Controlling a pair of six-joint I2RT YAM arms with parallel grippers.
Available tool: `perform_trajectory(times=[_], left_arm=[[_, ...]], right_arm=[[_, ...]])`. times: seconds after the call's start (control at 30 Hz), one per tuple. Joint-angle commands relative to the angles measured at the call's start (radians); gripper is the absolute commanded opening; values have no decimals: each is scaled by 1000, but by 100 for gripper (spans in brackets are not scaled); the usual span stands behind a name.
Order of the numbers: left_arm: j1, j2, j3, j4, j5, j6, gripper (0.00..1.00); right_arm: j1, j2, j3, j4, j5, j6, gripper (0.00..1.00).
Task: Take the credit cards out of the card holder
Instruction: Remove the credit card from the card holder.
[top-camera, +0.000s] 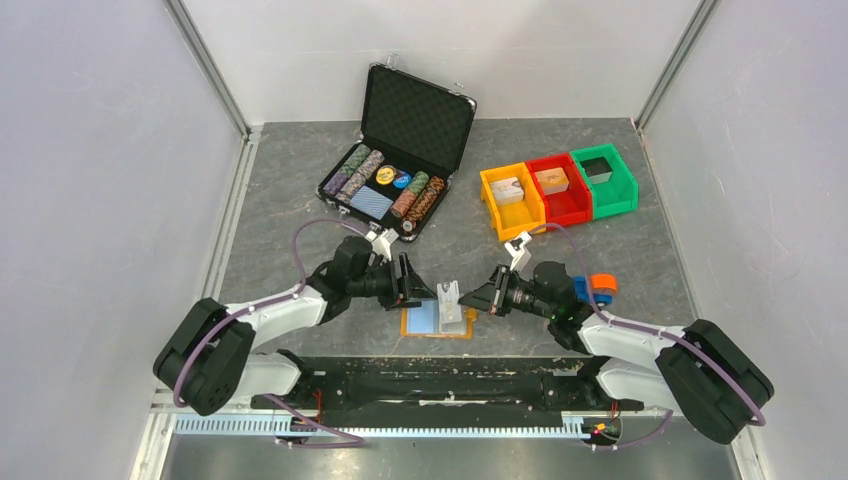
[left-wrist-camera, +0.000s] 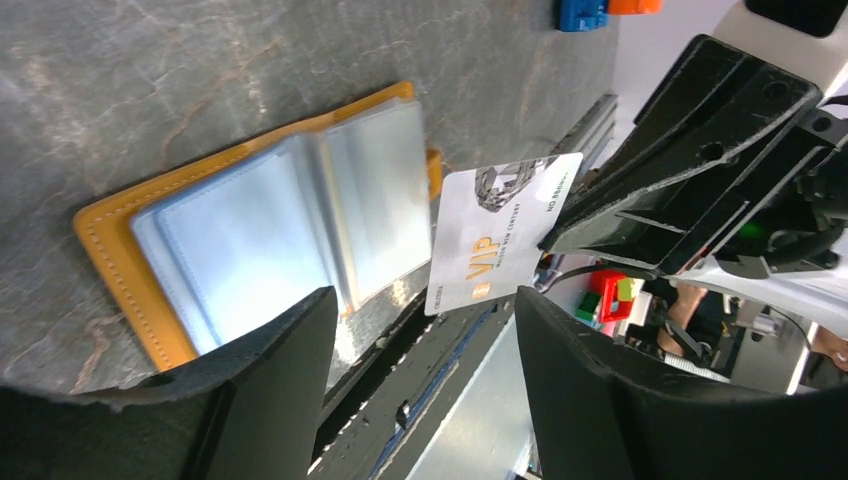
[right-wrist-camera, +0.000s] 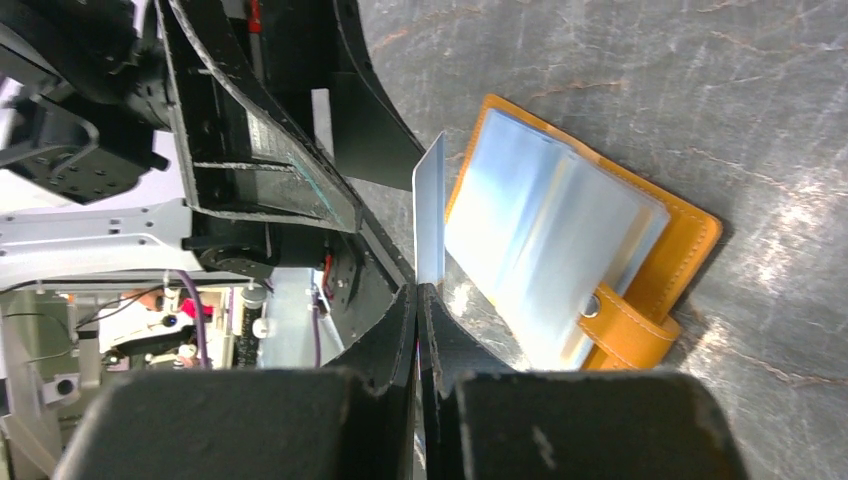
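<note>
Right tool (right-wrist-camera: 418, 292): fingers pressed together, pinching one long edge of the pale card (right-wrist-camera: 430, 215). We see this card edge-on in the rt wrist view and face-on in the lt wrist view, w/ gold "VIP" print. It stands upright, out of the sleeves, just beside the card holder (right-wrist-camera: 690, 235) and over its edge.

Left tool (left-wrist-camera: 425, 300): fingers spread wide, gripping nothing. The pale card shows in the gap betw. them but lies beyond the tips, apart from both pads.

The card holder lies open & flat on the table (top-camera: 300, 180), near the front edge, betw. the two tools. Its orange cover is face down w/ the clear sleeves (left-wrist-camera: 370, 200) fanned upward. A strap w/ snap (right-wrist-camera: 625, 320) sticks out at one side.

In the top view we note a light-blue card (top-camera: 423, 318) in the holder's left half. In the wrist views the sleeves look pale blue, but we cannot tell card from plastic there.

Background, well apart from the holder:
- An open black chip case (top-camera: 415, 125) w/ poker chips (top-camera: 360, 172) sits at the rear.
- An orange bin (top-camera: 510, 200), red bin (top-camera: 558, 188) & green bin (top-camera: 605, 180) stand side by side at rear rt.
- A small blue-and-orange object (top-camera: 594, 288) sits by the rt arm.
</note>
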Motion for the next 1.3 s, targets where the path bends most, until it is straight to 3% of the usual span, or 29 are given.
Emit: perform_trajectory(times=[0.0, 0.4, 0.53, 0.7, 0.9, 1.0, 1.13, 1.27], left_arm=[[-2, 1, -28, 208, 81, -75, 74], [-19, 54, -110, 599, 122, -274, 72], [-21, 69, -122, 698, 136, -323, 59], [-21, 66, -116, 702, 160, -338, 33], [-21, 66, -120, 701, 178, -342, 18], [-22, 68, -117, 713, 195, -342, 5], [-19, 54, -95, 648, 232, -316, 2], [-19, -11, -69, 431, 247, -206, 2]], right_arm=[[-3, -25, 3, 96, -35, 56, 0], [-2, -36, -27, 210, -67, 148, 0], [-1, -40, -39, 217, -65, 152, 0], [0, -37, -48, 213, -67, 134, 0], [-1, -51, -16, 104, -75, 25, 0], [-4, -48, 5, 96, -111, -15, 3], [-34, -76, 77, -37, -175, -170, 19], [-78, -130, 208, -295, -212, -387, 32]])
